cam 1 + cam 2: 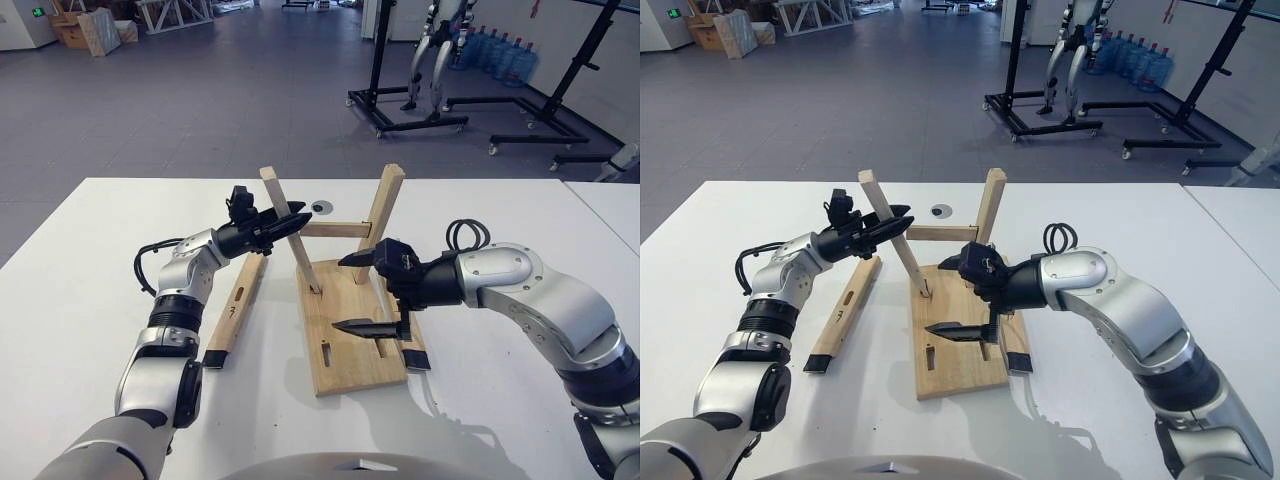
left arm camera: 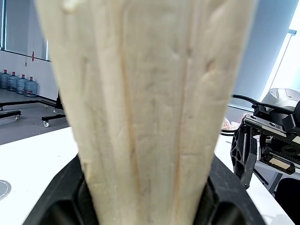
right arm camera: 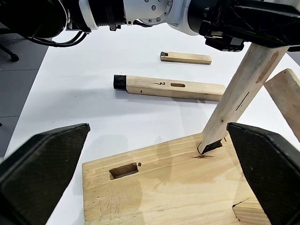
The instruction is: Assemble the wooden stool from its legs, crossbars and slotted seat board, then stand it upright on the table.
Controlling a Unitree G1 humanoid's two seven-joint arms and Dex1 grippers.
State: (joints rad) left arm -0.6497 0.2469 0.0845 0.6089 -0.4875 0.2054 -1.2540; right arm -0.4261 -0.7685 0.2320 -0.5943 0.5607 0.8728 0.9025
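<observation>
Left gripper (image 1: 290, 222) is clamped on a tilted leg (image 1: 305, 262); the leg's foot rests at a slot in the board (image 1: 345, 365), flat on the table. Right gripper (image 1: 337, 294) hovers over the board, fingers apart. Recommended: pin the board, straighten the leg, press it home.

Left arm (image 1: 185, 280) was stretched forward with elbow bent, left gripper (image 1: 288, 223) was clamped on a tilted wooden leg (image 1: 301, 255), right arm (image 1: 530, 285) was angled inward, right gripper (image 1: 352, 293) was held wide open, fingers one above the other
</observation>
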